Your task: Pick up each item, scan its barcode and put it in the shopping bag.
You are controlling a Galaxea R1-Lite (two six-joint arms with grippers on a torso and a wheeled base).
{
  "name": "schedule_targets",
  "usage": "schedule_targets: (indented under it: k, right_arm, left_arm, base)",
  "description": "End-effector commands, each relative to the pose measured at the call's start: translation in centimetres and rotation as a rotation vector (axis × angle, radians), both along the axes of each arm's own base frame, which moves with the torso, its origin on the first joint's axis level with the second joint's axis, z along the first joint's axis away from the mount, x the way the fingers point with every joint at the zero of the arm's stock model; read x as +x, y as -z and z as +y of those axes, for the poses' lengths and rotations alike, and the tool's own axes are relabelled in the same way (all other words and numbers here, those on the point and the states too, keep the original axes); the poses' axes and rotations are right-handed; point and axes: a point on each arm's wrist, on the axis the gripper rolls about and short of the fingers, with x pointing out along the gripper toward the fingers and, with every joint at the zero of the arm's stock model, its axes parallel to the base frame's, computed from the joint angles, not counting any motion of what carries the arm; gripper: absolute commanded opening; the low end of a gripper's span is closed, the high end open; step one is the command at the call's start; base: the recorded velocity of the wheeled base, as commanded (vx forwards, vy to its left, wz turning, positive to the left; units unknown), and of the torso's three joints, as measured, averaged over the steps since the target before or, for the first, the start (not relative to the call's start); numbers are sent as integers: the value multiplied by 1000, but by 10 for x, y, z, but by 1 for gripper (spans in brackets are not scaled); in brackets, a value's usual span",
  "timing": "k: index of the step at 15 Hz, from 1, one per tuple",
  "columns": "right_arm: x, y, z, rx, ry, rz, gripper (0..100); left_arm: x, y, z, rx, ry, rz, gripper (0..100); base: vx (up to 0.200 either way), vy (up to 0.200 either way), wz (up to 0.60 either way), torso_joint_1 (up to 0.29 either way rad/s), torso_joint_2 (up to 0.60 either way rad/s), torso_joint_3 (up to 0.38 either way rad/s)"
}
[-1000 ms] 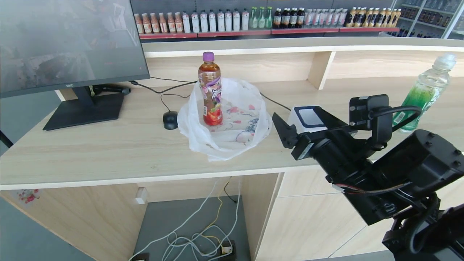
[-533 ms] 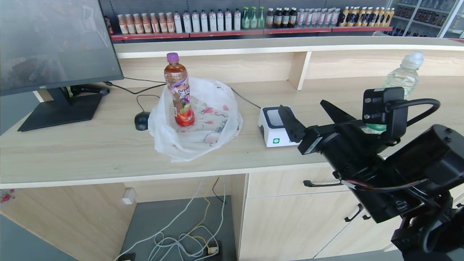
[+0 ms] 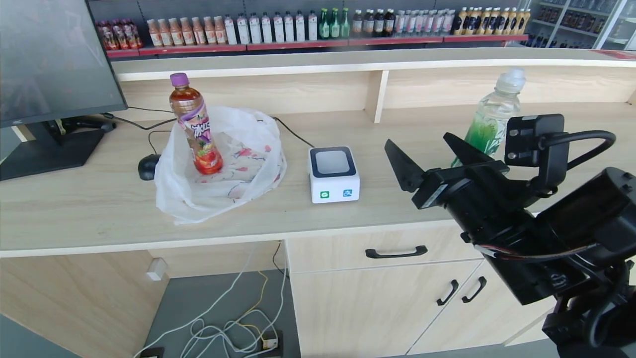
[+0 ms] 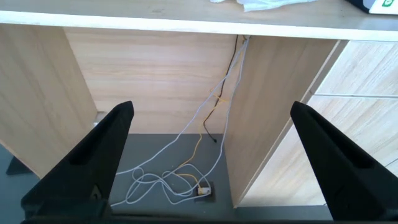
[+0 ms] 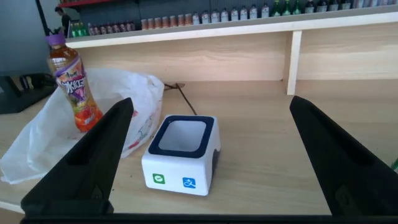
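right fingers wide open, empty | left fingers wide open, empty | tea bottle upright in shopping bag

Your worktop looked like pale wood-grain laminate, smooth and pretty matt. The shopping bag was thin, crinkly, see-through white plastic. Both the tea bottle and the green bottle were clear glossy plastic. The scanner was smooth white plastic with a shiny dark top, and your right tool looked matt black.
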Motion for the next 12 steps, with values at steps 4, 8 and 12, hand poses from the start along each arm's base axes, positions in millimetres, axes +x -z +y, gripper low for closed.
schedule_targets:
  k: [4, 8, 12]
  right_arm:
    - [-2, 2, -2, -5, 0, 6, 100]
    - [-2, 2, -3, -7, 3, 8, 100]
    - [-1, 6, -2, -15, 4, 19, 100]
  left_arm:
    - [0, 0, 0, 0, 0, 0, 100]
    - [0, 0, 0, 0, 0, 0, 100]
    - [0, 0, 0, 0, 0, 0, 100]
  base:
    - [0, -200, 0, 6, 4, 4]
    - [0, -150, 0, 2, 2, 2]
    - [0, 0, 0, 0, 0, 0]
